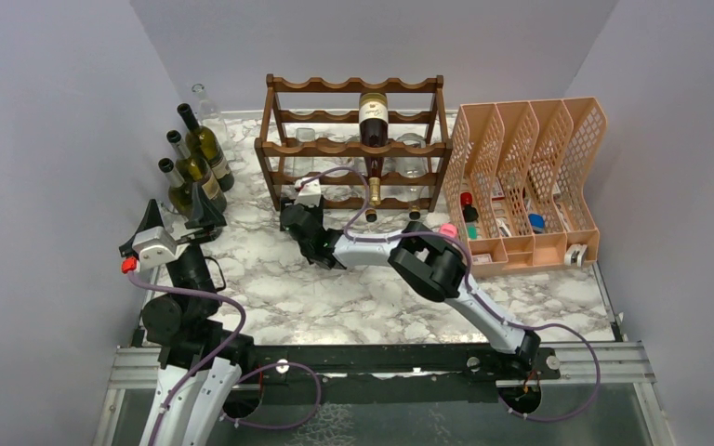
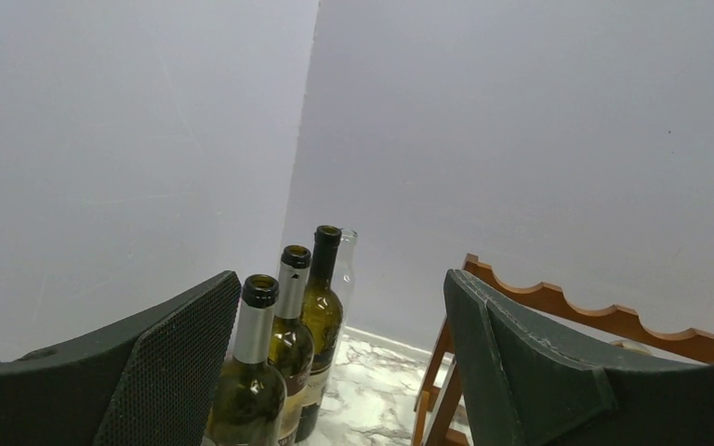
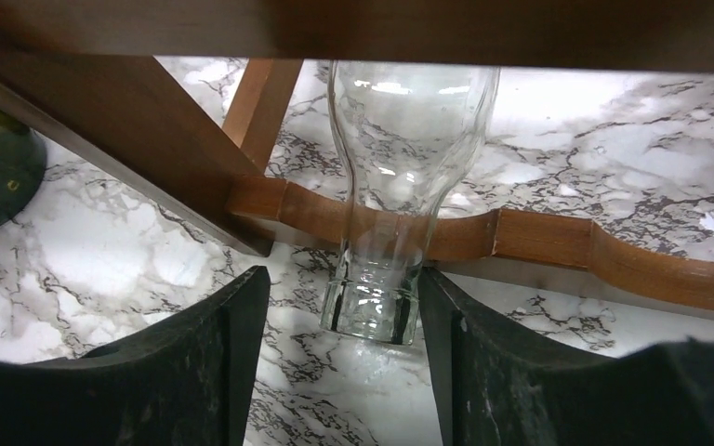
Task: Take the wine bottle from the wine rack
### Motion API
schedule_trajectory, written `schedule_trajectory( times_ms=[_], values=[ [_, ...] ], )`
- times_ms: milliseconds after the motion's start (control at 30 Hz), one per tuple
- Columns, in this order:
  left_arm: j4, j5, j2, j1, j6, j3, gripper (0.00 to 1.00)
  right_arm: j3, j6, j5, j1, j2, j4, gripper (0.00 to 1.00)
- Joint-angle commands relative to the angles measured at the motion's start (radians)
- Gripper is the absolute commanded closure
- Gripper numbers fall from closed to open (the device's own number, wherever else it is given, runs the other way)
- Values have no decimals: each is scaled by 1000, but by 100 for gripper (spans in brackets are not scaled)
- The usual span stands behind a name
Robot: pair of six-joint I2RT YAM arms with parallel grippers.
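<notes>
- My right gripper (image 3: 339, 283) is open, straddling the neck of the clear wine bottle (image 3: 409, 121), frame centre.
- Bottle lies low in the wine rack (image 3: 539, 237).
- Grasp pending, I judge: close, then draw straight out.
- Left gripper (image 2: 341, 283) open, empty.

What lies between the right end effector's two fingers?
The neck of a clear glass bottle, resting on the wine rack; the right wrist view shows it.

On my marble table (image 1: 335, 302), three green bottles (image 1: 195, 169) and one clear bottle (image 1: 206, 104) stand upright in a row at far left, and an orange mesh organizer (image 1: 584, 139) holding small items stands at far right.
</notes>
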Motion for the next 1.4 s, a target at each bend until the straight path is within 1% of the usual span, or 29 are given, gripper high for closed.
schedule_trajectory(
  times_ms=[0,100,133,233,333,433,500,667,867,1000,1100,1167,1367],
  values=[
    [6,-26,-9,-4,3,22,15,38,26,63,-12,42,47,39],
    [6,-28,-7,-6,1,21,15,34,27,74,-18,45,58,41],
    [6,-28,-6,-6,1,20,15,33,28,74,-20,44,58,44],
    [6,-28,-5,-6,-1,22,15,30,28,59,-21,37,54,56],
    [6,-29,-3,-6,-1,20,15,9,33,5,-21,9,58,72],
    [6,-28,0,-5,-2,20,15,-4,74,-36,-21,-22,21,79],
    [6,-30,2,-6,-2,19,15,-24,100,-55,-17,-50,-1,81],
    [6,-30,5,-6,-4,19,15,-125,127,-73,11,-143,10,83],
    [6,-29,11,-6,-6,17,15,-283,214,-158,34,-280,-34,86],
    [6,-29,15,-6,-6,15,15,-388,242,-213,45,-371,-66,89],
    [6,-29,21,-6,-6,15,15,-458,273,-280,46,-444,-104,95],
    [6,-26,26,-6,-6,14,15,-491,266,-301,45,-491,-139,99],
    [6,-14,45,-6,-10,12,15,-555,145,-363,45,-621,-241,99]
  ],
)
